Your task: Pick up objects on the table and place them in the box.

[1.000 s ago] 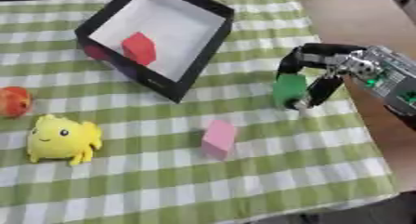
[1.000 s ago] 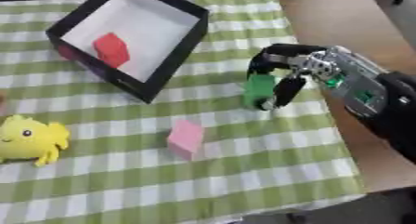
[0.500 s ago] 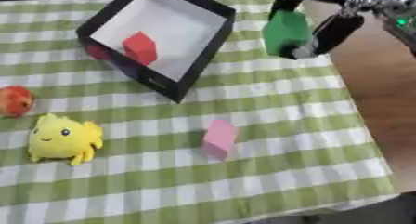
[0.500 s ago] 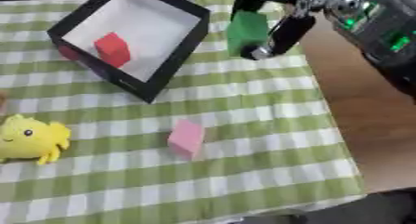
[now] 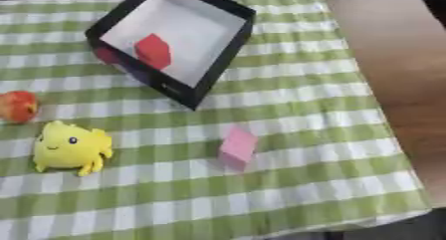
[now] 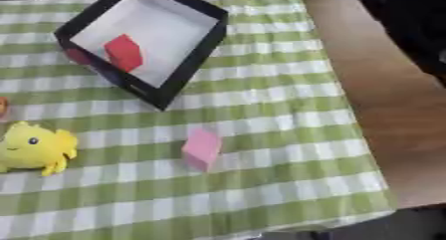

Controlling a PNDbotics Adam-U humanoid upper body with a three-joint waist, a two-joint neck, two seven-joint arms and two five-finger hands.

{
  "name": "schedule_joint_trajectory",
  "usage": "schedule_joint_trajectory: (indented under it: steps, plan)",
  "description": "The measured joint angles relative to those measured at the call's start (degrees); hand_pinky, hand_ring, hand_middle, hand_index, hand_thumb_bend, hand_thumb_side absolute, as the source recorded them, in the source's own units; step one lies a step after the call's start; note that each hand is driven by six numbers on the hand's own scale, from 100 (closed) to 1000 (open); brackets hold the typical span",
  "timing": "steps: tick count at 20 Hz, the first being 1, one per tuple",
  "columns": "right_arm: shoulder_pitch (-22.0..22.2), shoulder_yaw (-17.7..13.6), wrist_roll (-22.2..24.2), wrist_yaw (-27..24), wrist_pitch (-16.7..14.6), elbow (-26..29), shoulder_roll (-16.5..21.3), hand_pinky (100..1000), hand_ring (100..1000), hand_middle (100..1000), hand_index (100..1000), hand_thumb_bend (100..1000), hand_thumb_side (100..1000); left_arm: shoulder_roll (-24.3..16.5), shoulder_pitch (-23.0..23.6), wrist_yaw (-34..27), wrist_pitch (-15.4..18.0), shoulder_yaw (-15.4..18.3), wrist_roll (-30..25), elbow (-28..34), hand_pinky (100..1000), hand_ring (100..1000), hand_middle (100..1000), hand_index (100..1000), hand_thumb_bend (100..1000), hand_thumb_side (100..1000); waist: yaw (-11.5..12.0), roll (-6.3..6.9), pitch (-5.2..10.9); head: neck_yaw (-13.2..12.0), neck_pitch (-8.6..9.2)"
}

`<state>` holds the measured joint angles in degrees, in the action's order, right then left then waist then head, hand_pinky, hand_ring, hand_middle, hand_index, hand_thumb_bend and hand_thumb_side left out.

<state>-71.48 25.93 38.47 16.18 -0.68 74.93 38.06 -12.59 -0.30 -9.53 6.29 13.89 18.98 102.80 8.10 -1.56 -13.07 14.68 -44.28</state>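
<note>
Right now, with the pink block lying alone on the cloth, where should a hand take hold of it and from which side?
Come from above and pinch the pink block across its two broad flat faces, probably near its upper end. It stands tilted on the checked cloth, with open cloth all round, so nothing crowds the fingers. The black box sits beyond it, and the yellow plush toy well to its left, both apart from it.

Green-and-white checked tablecloth (image 5: 287,89) over a brown wooden table (image 5: 392,60) (bare along the right side), dark floor at the lower right corner, even soft light.
</note>
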Motion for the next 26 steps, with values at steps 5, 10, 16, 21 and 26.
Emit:
schedule_joint_trajectory:
  steps: [5, 10, 16, 21, 26]
  plan:
    - [-4.91, -0.93, -0.17, 10.28, -7.78, -17.08, -9.58, 820, 665, 514, 677, 373, 100, 0.00, -0.24, -0.04, 0.11, -0.33, -0.20, -0.01, 909, 636, 744, 838, 263, 714, 1.67, 0.00, -0.06, 1.08, 0.00]
    - [-6.38, -4.27, -2.97, 20.65, -14.81, -30.29, -15.83, 824, 665, 514, 676, 374, 100, 0.00, -0.54, -0.26, 0.07, -0.59, -0.52, -0.03, 910, 636, 743, 838, 262, 715, 2.67, 0.00, -0.65, 1.93, 0.00]
    - [-6.67, -7.71, -6.41, 28.83, -19.94, -38.63, -18.91, 821, 663, 514, 675, 375, 100, 0.00, -0.77, -0.55, 0.20, -0.70, -0.75, -0.03, 911, 636, 743, 838, 261, 717, 2.96, 0.00, -0.84, 2.38, 0.00]
    - [-6.65, -9.29, -8.41, 32.39, -21.87, -41.56, -19.30, 821, 664, 516, 676, 375, 100, 0.00, -0.77, -0.56, 0.15, -0.70, -0.82, -0.03, 911, 636, 743, 838, 260, 717, 2.94, 0.00, -0.84, 2.67, 0.00]
    - [-6.62, -10.06, -9.79, 35.17, -23.01, -43.50, -19.72, 819, 678, 530, 687, 374, 100, 0.01, -0.77, -0.56, 0.11, -0.74, -0.90, -0.03, 911, 636, 743, 838, 261, 717, 2.94, 0.01, -0.84, 2.87, 0.00]
